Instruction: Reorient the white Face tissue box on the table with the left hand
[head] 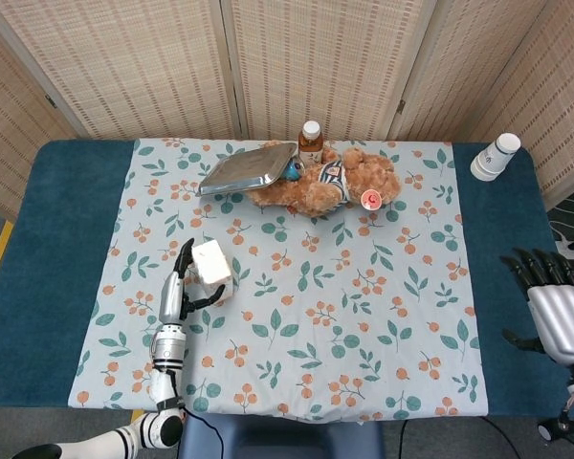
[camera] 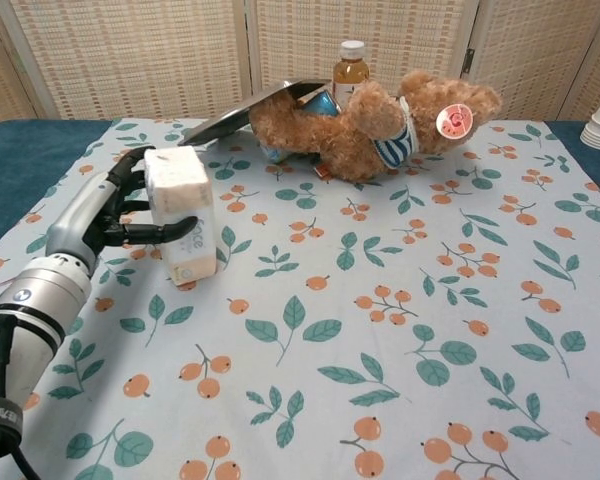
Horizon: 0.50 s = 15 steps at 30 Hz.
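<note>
Now, left hand (camera: 105, 215) around tissue box (camera: 180, 215).

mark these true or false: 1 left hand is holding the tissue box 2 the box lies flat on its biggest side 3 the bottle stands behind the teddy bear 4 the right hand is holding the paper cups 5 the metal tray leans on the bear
1. True. The left hand holds the tissue box, fingers across its front.
2. False. The box stands on end on the tablecloth.
3. True. The bottle stands upright behind the teddy bear.
4. False. The right hand holds nothing, off the table's near right edge; the paper cups sit at the far right corner.
5. True. The metal tray is propped up against the bear.
</note>
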Each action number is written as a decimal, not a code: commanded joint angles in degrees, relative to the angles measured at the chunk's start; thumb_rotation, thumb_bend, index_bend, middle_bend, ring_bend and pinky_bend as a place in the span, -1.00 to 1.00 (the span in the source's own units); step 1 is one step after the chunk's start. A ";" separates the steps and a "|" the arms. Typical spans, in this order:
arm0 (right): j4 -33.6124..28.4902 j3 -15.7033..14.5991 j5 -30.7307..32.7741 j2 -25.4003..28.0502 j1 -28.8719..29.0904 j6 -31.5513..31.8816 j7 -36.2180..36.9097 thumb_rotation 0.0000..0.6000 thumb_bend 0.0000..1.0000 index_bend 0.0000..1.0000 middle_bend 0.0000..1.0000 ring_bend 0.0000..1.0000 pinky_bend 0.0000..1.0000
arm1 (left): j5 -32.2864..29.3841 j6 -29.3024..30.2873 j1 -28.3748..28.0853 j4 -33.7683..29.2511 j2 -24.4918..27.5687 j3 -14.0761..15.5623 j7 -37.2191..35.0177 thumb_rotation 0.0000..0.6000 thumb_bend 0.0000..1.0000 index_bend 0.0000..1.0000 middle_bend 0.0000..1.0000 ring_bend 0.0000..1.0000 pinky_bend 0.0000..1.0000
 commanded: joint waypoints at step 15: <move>-0.19 -0.19 -0.35 -0.03 0.06 0.08 -0.10 1.00 -0.76 -0.72 -0.91 -1.00 -1.00 | 2.59 0.39 1.92 -3.77 4.06 0.45 -1.29 1.00 -0.71 -1.00 -1.00 -1.00 -0.81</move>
